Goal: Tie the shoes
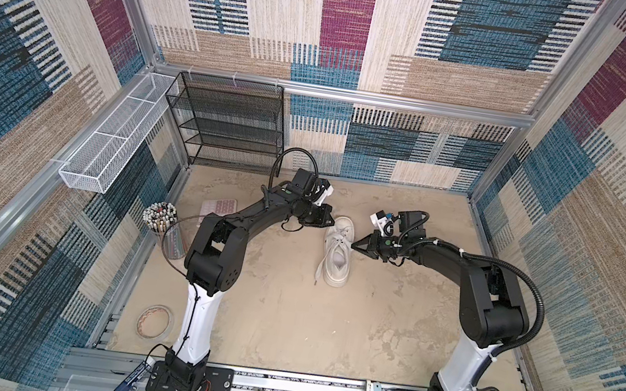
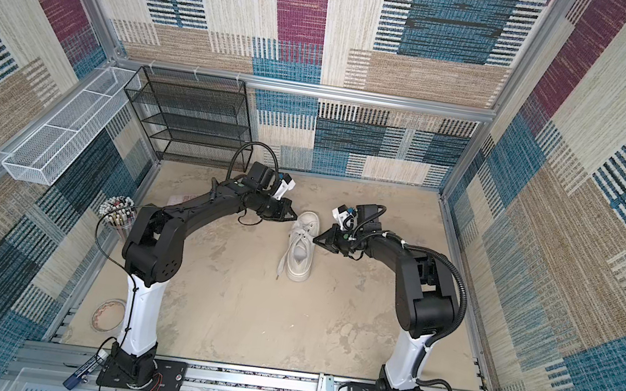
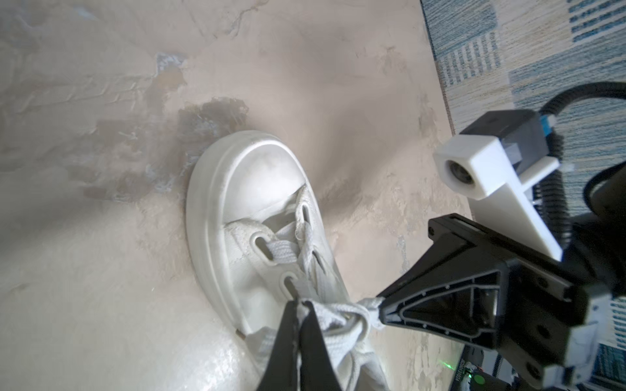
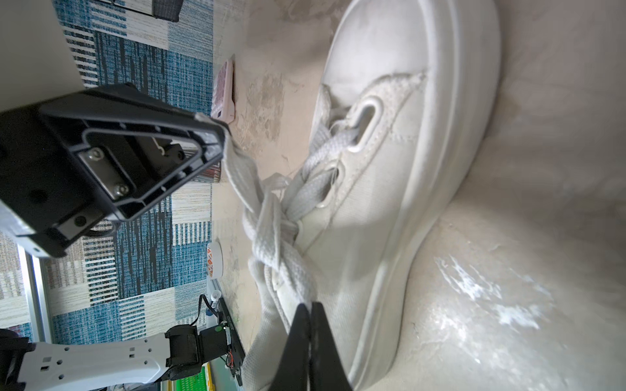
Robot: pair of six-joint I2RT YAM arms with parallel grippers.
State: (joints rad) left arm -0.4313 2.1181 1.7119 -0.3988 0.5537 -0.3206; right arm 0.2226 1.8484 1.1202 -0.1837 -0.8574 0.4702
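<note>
No word, brand, label or number can be read in any view. Orange marks on a roll of tape (image 4: 214,260) are too blurred to make out.

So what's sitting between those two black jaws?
The laced middle of the white sneaker, as both top views show. In the wrist views each pair of jaws is shut on the laces, which cross, pulled taut, between them.

We see the sneaker (image 1: 336,252) mid bench (image 1: 284,318), toe toward the back wall, left hand (image 1: 330,221) just left of it, right hand (image 1: 354,246) just right, laces (image 4: 267,230) between them. Wire rack (image 1: 229,125) sits back left; pen cup (image 1: 162,220) at the left edge, tape roll (image 1: 155,322) front left.
</note>
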